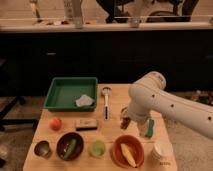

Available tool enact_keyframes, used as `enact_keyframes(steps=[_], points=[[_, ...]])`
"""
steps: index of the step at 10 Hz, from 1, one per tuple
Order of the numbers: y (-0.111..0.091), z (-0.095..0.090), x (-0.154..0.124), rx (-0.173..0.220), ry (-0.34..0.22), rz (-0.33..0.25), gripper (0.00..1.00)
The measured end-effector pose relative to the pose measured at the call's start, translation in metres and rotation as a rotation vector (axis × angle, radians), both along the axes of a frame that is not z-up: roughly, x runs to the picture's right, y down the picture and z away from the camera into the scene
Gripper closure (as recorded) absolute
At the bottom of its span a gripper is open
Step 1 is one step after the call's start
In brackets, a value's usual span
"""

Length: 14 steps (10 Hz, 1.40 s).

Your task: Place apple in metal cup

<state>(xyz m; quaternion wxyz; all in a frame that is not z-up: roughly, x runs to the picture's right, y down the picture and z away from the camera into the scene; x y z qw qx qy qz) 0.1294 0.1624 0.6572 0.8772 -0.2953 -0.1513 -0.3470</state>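
The apple [55,123], small and orange-red, sits on the wooden table [112,131] at its left side. Just in front of it, at the front left corner, stands the metal cup [42,148], shiny grey with a dark inside. My white arm reaches in from the right and bends down over the table's middle right. My gripper [125,119] hangs there, high over the dark grapes, open with nothing in it, well to the right of both the apple and the cup.
A green tray [57,94] with a white cloth [85,101] lies at the back left, a ladle [106,102] beside it. Along the front stand a dark bowl [70,146], a green cup [97,148], an orange bowl [128,152] and a white paper cup [161,150]. A brown bar [86,123] lies mid-table.
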Motion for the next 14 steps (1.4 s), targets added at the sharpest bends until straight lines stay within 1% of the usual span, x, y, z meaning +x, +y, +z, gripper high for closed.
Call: enact_keyframes(steps=[2,4,7,10,12,14], points=[[0.007,-0.002,-0.002,0.013,-0.016,0.001,0.2],[0.011,0.0,-0.01,0.019,-0.04,-0.023,0.2],[0.004,0.014,-0.025,0.023,-0.077,-0.058,0.2],[-0.009,0.033,-0.055,0.018,-0.121,-0.101,0.2],[-0.015,0.048,-0.074,0.003,-0.143,-0.128,0.2],[-0.017,0.059,-0.085,-0.009,-0.161,-0.149,0.2]])
